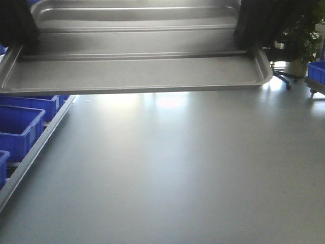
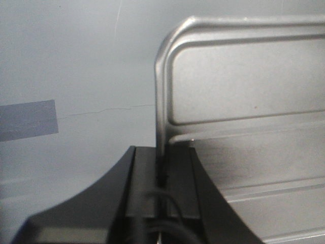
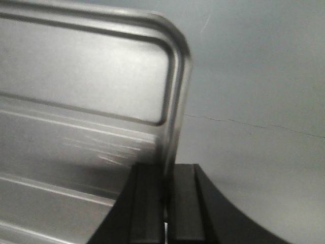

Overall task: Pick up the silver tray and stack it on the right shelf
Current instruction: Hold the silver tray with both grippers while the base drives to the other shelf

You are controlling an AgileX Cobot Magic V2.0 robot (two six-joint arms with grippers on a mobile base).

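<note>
Front view: the silver tray [image 1: 137,73] spans the upper part of the frame, from the left edge to right of centre. It is held lengthwise across the view, clear of the pale grey surface [image 1: 177,168] that fills the lower frame. Its rolled rim, rounded right corner and raised ribs are visible. Dark masses at the upper left and upper right corners cover its two short ends. At lower left, blue bins [image 1: 20,124] sit in a rack [image 1: 35,152] with a flat steel edge running diagonally. At far upper right stand a potted plant [image 1: 299,46] and a chair base [image 1: 284,76]. Left wrist view: the left gripper [image 2: 162,160] is closed tight on the tray's short rim at lower centre, with one black finger [image 2: 144,188] on each side of the metal. The tray fills the right half of the frame, its rounded corner at top centre. Behind it lies the grey surface, marked by a darker tape strip [image 2: 28,119] at mid left and a thin crack [image 2: 106,109]. Right wrist view: the right gripper [image 3: 166,178] is likewise clamped on the opposite short rim at lower centre, its two fingers [image 3: 147,203] pressed against either face. Here the tray occupies the left half of the frame, its corner at the top.
</note>
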